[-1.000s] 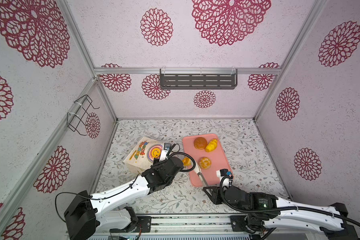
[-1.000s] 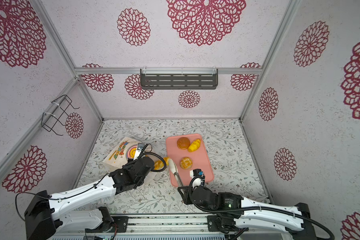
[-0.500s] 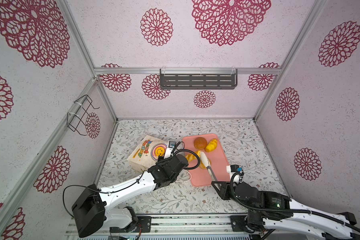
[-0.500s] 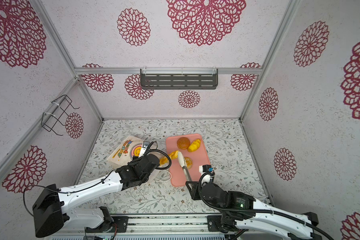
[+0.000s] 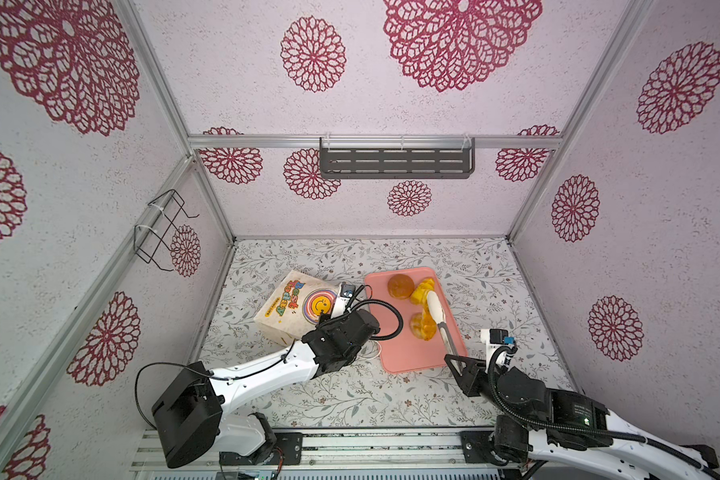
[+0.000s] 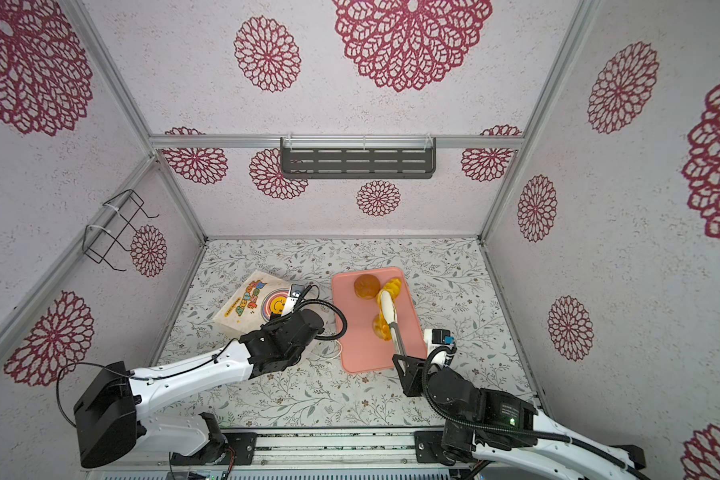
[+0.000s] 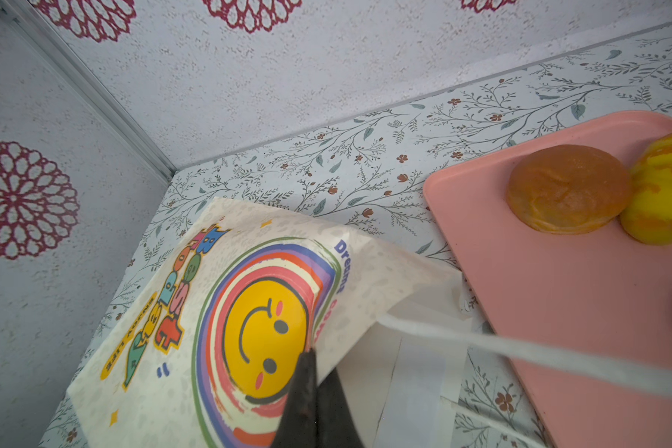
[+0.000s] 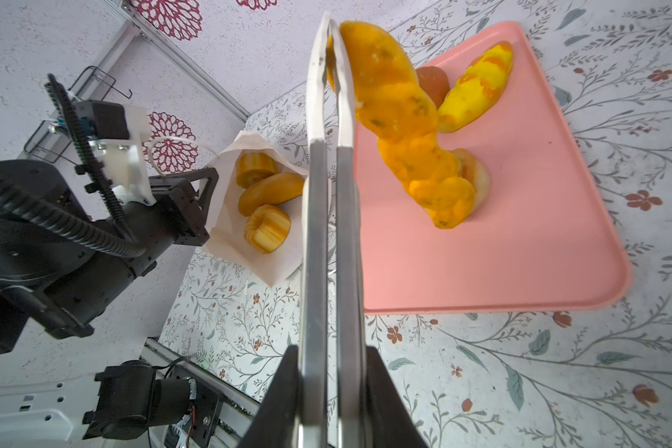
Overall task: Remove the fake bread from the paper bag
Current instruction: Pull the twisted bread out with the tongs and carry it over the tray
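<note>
The right gripper (image 8: pixel 330 380) clamps tongs (image 8: pixel 328 194) pinching one end of the glossy, likely slippery braided stick (image 8: pixel 400 108); the left gripper (image 7: pixel 313 384) pinches the flimsy paper bag (image 7: pixel 210 310) at its rim.

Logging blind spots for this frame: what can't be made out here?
- Inside the paper bag: the right wrist view shows three pastries at its mouth; paper hides anything deeper.
- Bag mouth, both top views: covered by the left arm.
- Round bun on the pink tray: partly behind the braided stick in the tongs, right wrist view.
- Left gripper: cut off by the left wrist picture's edge.
</note>
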You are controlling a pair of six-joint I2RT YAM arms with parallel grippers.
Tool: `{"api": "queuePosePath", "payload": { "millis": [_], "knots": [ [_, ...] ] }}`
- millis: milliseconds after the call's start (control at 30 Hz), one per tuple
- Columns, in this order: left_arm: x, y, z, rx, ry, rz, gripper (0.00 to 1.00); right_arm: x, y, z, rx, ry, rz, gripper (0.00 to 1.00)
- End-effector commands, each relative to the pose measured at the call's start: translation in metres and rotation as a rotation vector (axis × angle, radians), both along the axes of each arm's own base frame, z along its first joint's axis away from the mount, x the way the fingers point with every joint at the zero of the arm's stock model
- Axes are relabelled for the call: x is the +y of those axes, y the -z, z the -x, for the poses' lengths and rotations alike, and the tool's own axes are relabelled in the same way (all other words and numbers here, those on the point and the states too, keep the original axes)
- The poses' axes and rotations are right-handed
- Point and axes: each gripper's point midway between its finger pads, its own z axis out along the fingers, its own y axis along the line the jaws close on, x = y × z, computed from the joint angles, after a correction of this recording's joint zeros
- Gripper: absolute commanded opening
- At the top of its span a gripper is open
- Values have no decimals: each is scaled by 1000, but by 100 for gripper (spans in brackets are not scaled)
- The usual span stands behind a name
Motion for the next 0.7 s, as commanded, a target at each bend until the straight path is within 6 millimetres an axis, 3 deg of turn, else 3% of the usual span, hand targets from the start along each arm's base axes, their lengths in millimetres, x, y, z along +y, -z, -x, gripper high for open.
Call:
{"api": "queuePosePath", "payload": {
  "millis": [0,300,667],
  "knots": [
    [2,-11,-6,-29,-24,60,0,5,-11,-10,-33,16,-29,0],
    [11,-21,2,-42,-13,77,0,35,-3,-19,38,-76,-17,0],
    [9,-16,8,-28,35,84,0,70,7,-64,132,-179,-38,0]
  ]
}}
